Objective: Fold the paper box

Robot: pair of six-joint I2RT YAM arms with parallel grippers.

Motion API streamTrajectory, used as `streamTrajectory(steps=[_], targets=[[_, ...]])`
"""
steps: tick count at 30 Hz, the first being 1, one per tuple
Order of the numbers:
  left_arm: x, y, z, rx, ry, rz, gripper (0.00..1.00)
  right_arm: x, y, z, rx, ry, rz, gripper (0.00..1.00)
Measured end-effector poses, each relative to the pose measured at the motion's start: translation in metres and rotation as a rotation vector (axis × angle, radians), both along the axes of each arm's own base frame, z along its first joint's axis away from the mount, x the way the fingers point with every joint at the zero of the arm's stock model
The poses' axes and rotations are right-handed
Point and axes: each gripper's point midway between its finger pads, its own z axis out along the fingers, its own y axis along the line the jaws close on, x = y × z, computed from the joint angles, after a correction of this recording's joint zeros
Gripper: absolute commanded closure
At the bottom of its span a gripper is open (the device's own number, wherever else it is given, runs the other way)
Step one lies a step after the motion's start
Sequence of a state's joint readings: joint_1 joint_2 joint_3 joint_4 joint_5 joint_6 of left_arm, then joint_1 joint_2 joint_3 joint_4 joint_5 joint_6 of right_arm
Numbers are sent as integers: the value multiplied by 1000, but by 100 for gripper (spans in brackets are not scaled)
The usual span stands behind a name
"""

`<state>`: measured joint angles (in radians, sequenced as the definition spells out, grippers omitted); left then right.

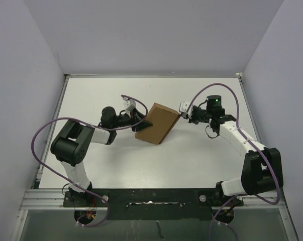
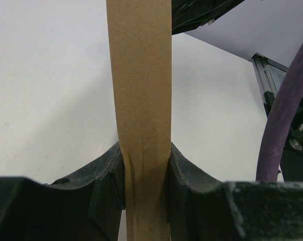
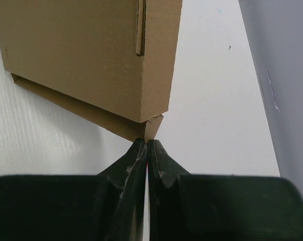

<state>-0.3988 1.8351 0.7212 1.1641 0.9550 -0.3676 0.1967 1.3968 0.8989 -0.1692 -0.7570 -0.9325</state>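
The jaws of the left gripper (image 2: 146,173) are clamped on a thin edge of the paper box (image 1: 159,123), which rises as a brown strip up the centre of the left wrist view. The jaws of the right gripper (image 3: 147,144) are pressed together, their tips touching a corner of the box; whether they nip any cardboard cannot be told. From above, the box sits tilted mid-frame on the white worktop (image 1: 201,160), between both grippers. A purple cable (image 2: 282,115) curves at right. The right wrist view shows a flap seam and an underlying layer.
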Motion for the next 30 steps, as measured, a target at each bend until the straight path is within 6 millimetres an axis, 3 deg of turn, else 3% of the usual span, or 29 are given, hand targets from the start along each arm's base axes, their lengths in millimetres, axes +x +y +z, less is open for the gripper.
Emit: streamTrajectory(steps=[19, 30], targets=[[3, 1, -1, 0, 28, 0, 78, 4, 4, -5, -83, -47, -14, 97], [3, 0, -1, 8, 37, -8, 79, -1, 5, 2, -66, 22, -37, 97]])
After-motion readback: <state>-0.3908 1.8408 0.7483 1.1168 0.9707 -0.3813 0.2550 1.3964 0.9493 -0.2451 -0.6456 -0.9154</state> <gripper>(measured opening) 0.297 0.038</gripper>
